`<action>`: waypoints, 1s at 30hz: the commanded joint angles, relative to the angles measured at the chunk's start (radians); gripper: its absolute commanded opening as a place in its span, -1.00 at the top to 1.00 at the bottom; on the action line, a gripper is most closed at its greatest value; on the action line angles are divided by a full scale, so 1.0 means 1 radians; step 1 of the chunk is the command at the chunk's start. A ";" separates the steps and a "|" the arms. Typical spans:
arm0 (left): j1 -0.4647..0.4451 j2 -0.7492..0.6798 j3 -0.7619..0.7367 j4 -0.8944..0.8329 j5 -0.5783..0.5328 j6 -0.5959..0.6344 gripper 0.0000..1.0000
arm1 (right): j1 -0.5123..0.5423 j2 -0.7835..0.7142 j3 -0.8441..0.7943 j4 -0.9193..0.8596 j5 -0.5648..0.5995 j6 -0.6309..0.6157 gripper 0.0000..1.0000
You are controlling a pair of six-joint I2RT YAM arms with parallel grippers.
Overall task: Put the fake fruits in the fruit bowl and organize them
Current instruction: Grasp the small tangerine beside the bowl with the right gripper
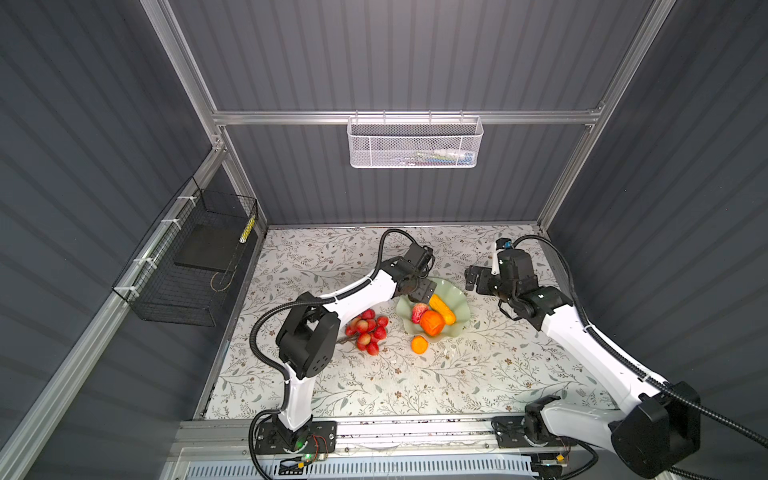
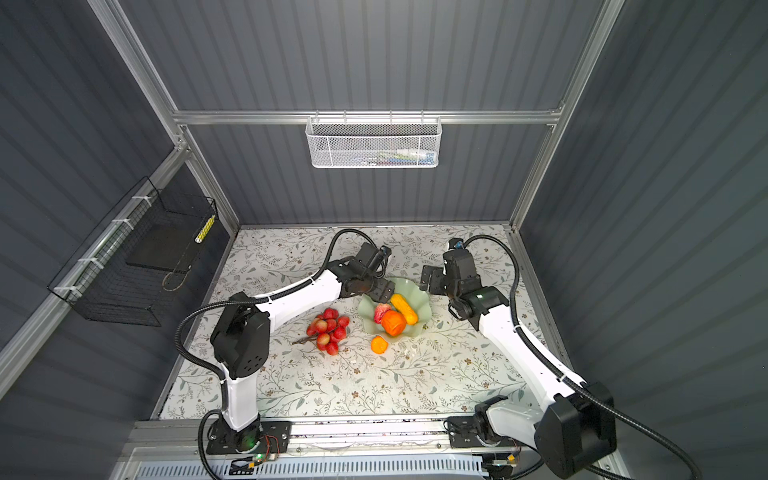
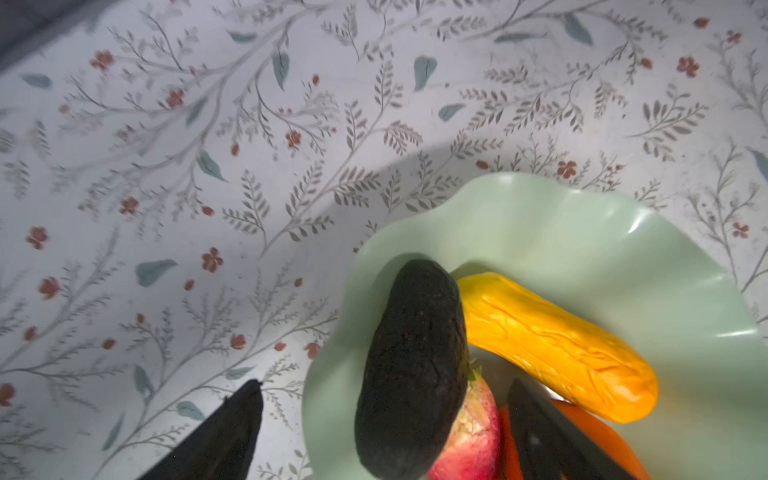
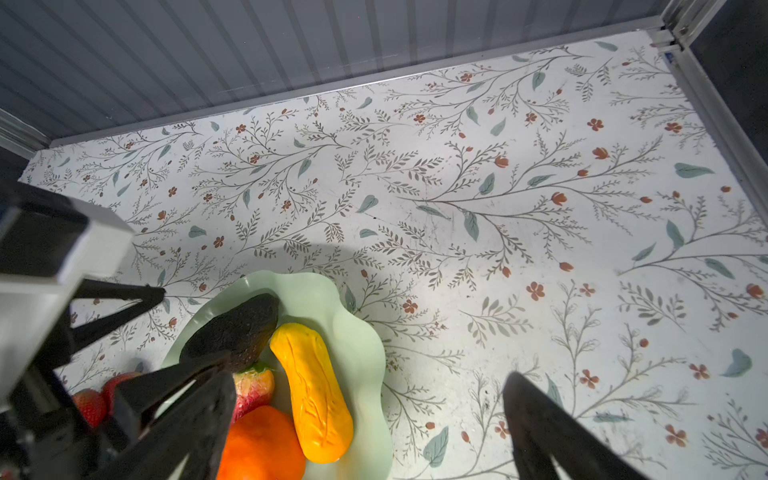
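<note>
Fruit bowl [image 1: 457, 291] sits mid-tabletop [image 1: 457, 382], a bit toward the back wall. In it are 4 fruits. Dark avocado [image 3: 411, 370] leans on the bowl's wall at the far-left side, touching the long yellow piece [image 1: 442, 309]. Strawberry [image 1: 419, 312] is tucked just beside both. Big orange [image 1: 432, 323] is at the near side, touching the yellow piece and the strawberry.

Small orange [image 1: 419, 344] is on the tabletop just outside the near rim, not in the bowl. Red-berry bunch [image 1: 368, 330] w/ brown stem is on the tabletop left of the bowl and apart from it, close by the left forearm in both top views.

Left gripper [image 1: 420, 291] is over the bowl's far-left rim, jaws released. In the left wrist view the fingers [image 3: 232, 428] spread wide either side of the avocado. One is out over the tabletop w/ a clear gap. The other is over the strawberry/orange, and contact w/ the avocado there can't be told. Avocado rests in the bowl on its own.

Right gripper [image 1: 476, 280] hangs just right of the bowl, near the rim and above the tabletop. Its jaws are spread wide and grasp nothing. The right wrist view shows tabletop and part of the bowl w/ the yellow piece and big orange betw them, far below.

White mesh basket [image 1: 415, 143] is on the back rail and black wire basket [image 1: 187, 257] on the left wall, both well apart from the fruits.
</note>
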 commanded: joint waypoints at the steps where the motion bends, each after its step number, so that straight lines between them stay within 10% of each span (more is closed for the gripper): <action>1: 0.003 -0.150 -0.044 0.105 -0.072 -0.028 -1.00 | -0.003 0.045 0.073 -0.084 -0.045 0.002 -0.98; 7: 0.007 -0.372 -0.224 0.248 -0.191 -0.061 -0.99 | 0.035 0.115 0.132 -0.137 -0.105 0.019 -0.94; 14: 0.028 -0.658 -0.525 0.259 -0.429 -0.145 -0.99 | 0.309 0.072 0.028 -0.188 0.012 0.190 -0.81; 22: 0.170 -0.838 -0.659 0.229 -0.394 -0.143 -0.99 | 0.624 0.072 -0.077 -0.152 0.082 0.556 -0.55; 30: 0.185 -0.970 -0.722 0.199 -0.359 -0.175 -0.99 | 0.717 0.253 -0.006 -0.192 0.035 0.603 -0.52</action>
